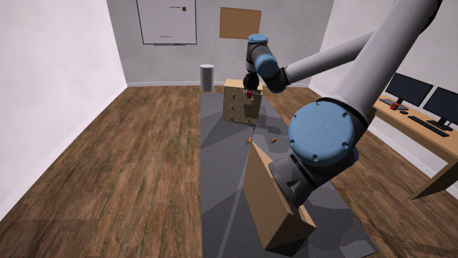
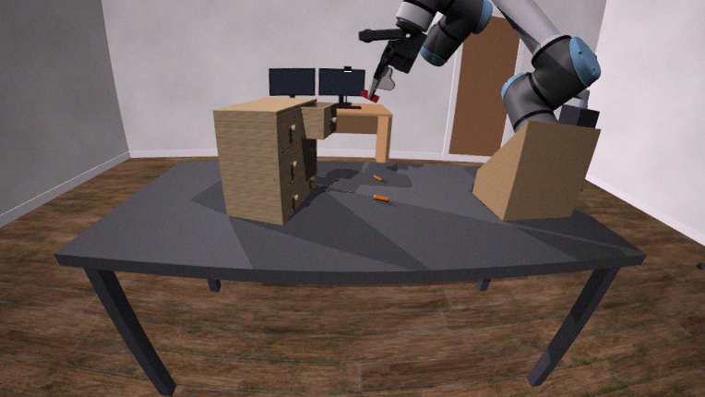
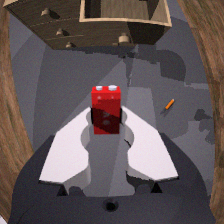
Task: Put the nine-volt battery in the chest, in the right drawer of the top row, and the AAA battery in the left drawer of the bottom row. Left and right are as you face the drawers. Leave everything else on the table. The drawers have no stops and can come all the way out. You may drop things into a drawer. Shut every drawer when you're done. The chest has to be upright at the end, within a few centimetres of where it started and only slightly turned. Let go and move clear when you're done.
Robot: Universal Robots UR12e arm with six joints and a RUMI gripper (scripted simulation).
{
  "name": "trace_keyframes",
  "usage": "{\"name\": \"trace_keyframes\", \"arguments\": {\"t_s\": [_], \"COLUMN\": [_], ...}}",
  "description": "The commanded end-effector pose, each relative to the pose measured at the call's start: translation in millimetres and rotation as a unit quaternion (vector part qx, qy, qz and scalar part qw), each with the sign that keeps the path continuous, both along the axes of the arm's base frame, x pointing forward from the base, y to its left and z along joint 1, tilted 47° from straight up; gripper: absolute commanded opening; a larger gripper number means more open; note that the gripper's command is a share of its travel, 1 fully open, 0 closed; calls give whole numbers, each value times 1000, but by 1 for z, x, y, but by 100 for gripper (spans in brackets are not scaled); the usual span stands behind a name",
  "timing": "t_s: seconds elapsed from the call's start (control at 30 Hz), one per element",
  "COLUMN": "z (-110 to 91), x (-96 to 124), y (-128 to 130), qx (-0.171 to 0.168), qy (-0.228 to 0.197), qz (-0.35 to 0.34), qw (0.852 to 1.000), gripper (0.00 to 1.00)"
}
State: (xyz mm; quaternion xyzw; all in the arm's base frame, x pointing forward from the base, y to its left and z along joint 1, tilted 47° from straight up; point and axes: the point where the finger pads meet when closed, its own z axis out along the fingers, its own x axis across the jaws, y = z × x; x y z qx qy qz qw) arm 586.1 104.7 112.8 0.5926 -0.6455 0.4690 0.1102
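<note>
Red battery clamped, held up near the open top drawer

Top view. Chest (image 1: 228,105) (image 2: 248,162) (image 3: 40,22) upright at the table's (image 1: 211,192) (image 2: 345,273) (image 3: 50,75) far end. Right drawer (image 1: 257,92) (image 2: 314,121) (image 3: 125,22) of the top row out. Two orange cells on the table: one (image 1: 250,140) (image 2: 381,198) by the tip of a wooden wedge (image 1: 265,192) (image 2: 547,172), the other (image 1: 273,140) (image 2: 377,177) (image 3: 170,104) off to the side. Wedge stands at the near end, by the arm (image 1: 320,134) (image 2: 557,64). Gripper (image 1: 249,92) (image 2: 372,94) (image 3: 106,108) appears over the chest's front, red nine-volt battery (image 1: 249,94) (image 2: 366,96) (image 3: 106,111) at its tips.

Exterior view. Drawer juts from the chest's front, its front panel and knob between chest and battery. The other drawers in sight look shut. Both cells lie between chest and wedge; which is the AAA, cannot tell for certain. Battery is in the air, higher than the drawer and out past its front, not in it. Arm reaches from behind the wedge; gripper slants down, tips away from the wrist toward the chest.

Wrist view. Fingers closed on the battery's two sides, its terminals at the end toward the chest. Open drawer ahead, its inside partly visible, cut by the frame's top. One orange cell below, off to the right of the picture.
</note>
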Motion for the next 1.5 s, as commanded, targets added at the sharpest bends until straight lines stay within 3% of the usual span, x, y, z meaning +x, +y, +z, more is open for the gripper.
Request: {"name": "trace_keyframes", "arguments": {"t_s": [0.0,1.47], "z": [0,-1], "x": [0,-1], "y": [0,0], "qx": [-5,-42], "qy": [-13,-104], "qz": [15,111], "qw": [1000,987], "gripper": [13,13]}}
